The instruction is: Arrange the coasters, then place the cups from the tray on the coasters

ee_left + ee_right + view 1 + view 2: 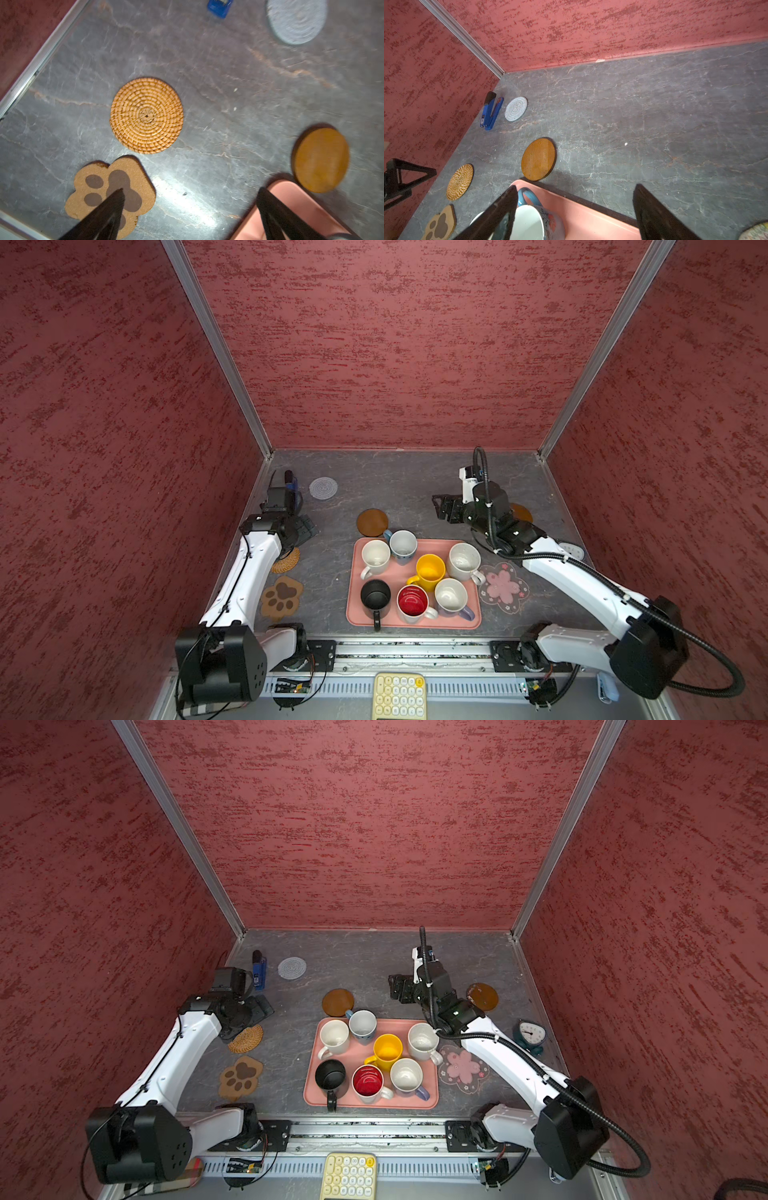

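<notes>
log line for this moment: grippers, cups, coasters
left gripper: open, empty | right gripper: open, empty | cups: all seven on tray | coasters: none bearing a cup

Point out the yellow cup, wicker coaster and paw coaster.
yellow cup (430, 568), in a top view, inner bottom.
wicker coaster (146, 115), left wrist view, woven centre.
paw coaster (246, 1071), in a top view, large pad.

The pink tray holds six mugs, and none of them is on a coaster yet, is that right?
Not quite. The tray holds seven mugs, not six; both top views show it. None of them is on a coaster yet.
</notes>
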You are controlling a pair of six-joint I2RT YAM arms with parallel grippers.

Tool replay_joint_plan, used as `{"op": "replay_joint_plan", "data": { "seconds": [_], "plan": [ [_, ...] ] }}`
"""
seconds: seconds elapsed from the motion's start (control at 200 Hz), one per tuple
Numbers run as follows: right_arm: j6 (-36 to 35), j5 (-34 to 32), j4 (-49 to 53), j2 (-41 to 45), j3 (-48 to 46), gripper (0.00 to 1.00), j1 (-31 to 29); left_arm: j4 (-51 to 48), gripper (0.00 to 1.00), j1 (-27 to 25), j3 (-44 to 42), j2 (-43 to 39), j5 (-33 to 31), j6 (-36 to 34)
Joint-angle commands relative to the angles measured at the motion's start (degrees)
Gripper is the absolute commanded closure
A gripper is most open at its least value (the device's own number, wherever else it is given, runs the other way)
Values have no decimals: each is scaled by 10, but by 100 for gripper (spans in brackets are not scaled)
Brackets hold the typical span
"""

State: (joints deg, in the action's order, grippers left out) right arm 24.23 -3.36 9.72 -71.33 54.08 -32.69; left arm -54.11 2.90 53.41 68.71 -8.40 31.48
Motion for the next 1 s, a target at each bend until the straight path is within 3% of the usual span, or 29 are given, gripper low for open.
{"op": "replay_joint_plan", "data": {
  "seconds": [0.0, 0.125, 0.331, 0.676, 0.997],
  "plan": [
    [14, -24, 3, -5, 7, 13, -10, 34, 0, 17, -34, 13, -34, 34],
    [16, -25, -3, -12, 4, 17, -17, 87, 4, 41, -82, 22, -27, 60],
    [13, -26, -3, -21, 11, 28, -21, 139, 21, 80, -107, 72, -10, 72],
    [0, -28, -15, -33, 19, 30, -23, 176, 32, 118, -96, 148, -1, 55],
    [-10, -18, -35, -60, 28, 30, -23, 164, 48, 124, -54, 162, -20, 42]
  ]
}}
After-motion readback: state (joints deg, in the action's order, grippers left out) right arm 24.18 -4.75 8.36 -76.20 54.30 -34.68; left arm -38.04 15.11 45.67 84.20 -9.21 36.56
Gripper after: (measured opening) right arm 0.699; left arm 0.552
